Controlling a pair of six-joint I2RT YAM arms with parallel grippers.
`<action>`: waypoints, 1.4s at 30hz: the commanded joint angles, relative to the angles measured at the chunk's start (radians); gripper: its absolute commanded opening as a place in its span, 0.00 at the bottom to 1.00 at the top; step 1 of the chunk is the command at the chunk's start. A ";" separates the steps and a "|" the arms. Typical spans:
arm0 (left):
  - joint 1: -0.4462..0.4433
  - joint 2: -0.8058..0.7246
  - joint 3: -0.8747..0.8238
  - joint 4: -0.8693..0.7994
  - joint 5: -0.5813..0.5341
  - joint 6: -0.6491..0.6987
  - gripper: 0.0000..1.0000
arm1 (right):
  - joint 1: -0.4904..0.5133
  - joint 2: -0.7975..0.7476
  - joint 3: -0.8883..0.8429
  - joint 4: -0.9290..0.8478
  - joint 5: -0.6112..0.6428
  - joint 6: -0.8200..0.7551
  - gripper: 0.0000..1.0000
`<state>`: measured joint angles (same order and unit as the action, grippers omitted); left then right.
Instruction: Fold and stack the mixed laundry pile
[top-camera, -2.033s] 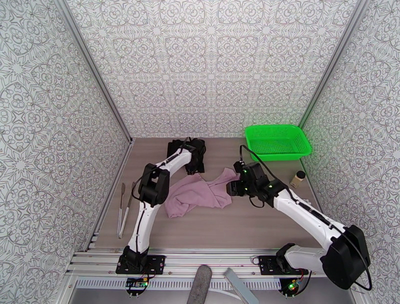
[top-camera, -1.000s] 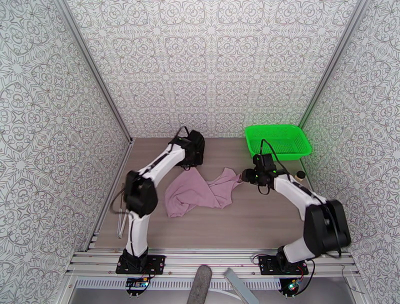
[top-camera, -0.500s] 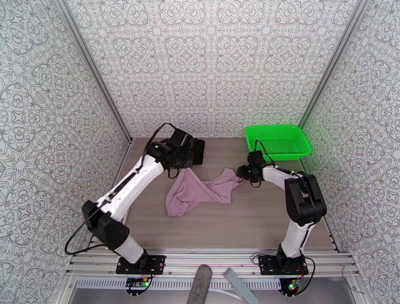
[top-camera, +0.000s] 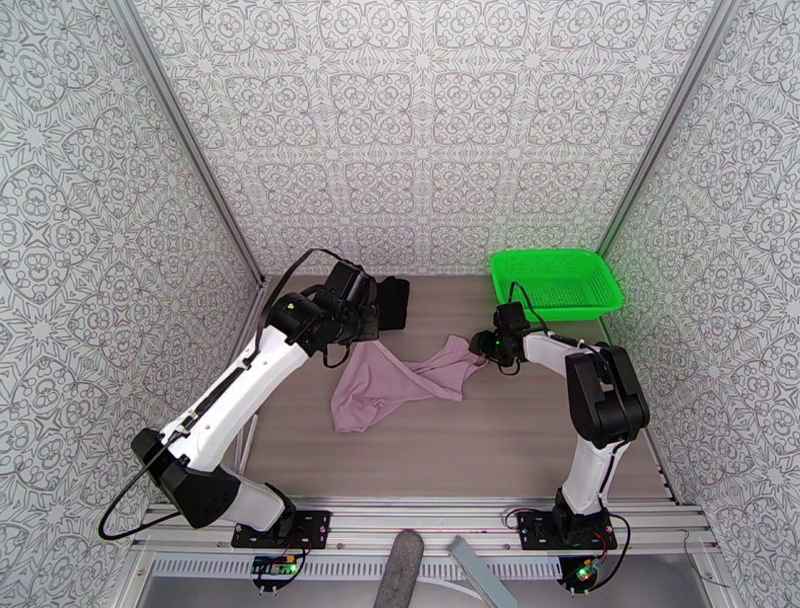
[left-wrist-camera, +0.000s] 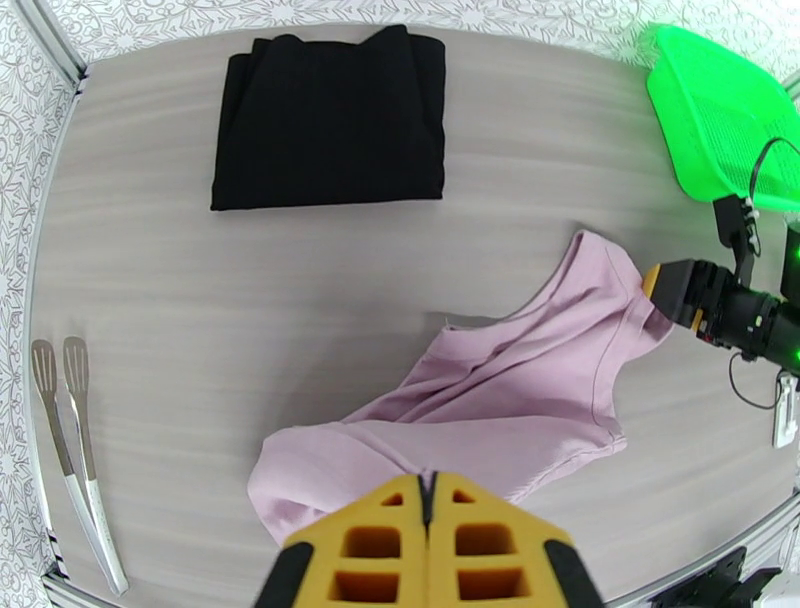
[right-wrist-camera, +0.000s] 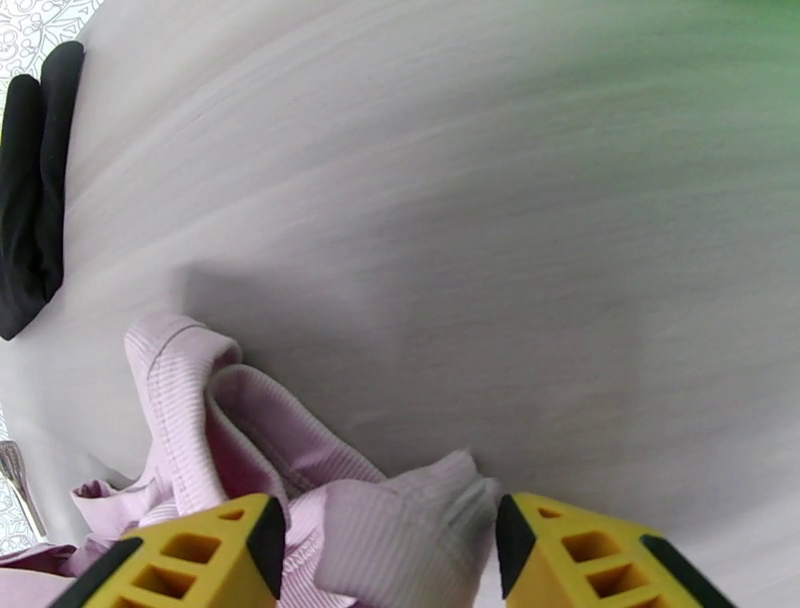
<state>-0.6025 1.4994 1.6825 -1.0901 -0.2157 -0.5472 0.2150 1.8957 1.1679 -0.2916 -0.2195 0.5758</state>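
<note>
Lying on wood-grain table (top-camera: 500, 440) amid patterned walls (top-camera: 430, 130), pink shirt (top-camera: 400, 380) reaches wide right gripper (right-wrist-camera: 385, 525); left gripper (left-wrist-camera: 428, 490) closed.

Grey wood-grain table (left-wrist-camera: 300, 280) with folded black garment (left-wrist-camera: 328, 118), crumpled pink shirt (left-wrist-camera: 500, 400), green basket (left-wrist-camera: 720, 110), metal tongs (left-wrist-camera: 76, 360).

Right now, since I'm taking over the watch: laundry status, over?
Left gripper shut, raised over pink shirt. Right gripper open, straddling shirt's corner. Black garment folded, far side. Tongs, basket off to sides.
</note>
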 joint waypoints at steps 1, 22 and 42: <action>-0.007 -0.026 -0.015 -0.013 -0.027 -0.010 0.00 | 0.006 0.028 0.020 0.004 -0.014 0.025 0.58; 0.003 -0.139 -0.014 -0.064 -0.036 0.009 0.00 | 0.005 -0.017 0.092 -0.104 0.097 -0.027 0.00; 0.146 -0.288 0.504 -0.225 0.218 0.099 0.00 | 0.006 -0.777 0.475 -0.714 0.253 -0.240 0.00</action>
<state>-0.4664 1.2217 2.1353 -1.2797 -0.0761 -0.4667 0.2169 1.1336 1.6020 -0.8459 0.0006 0.3752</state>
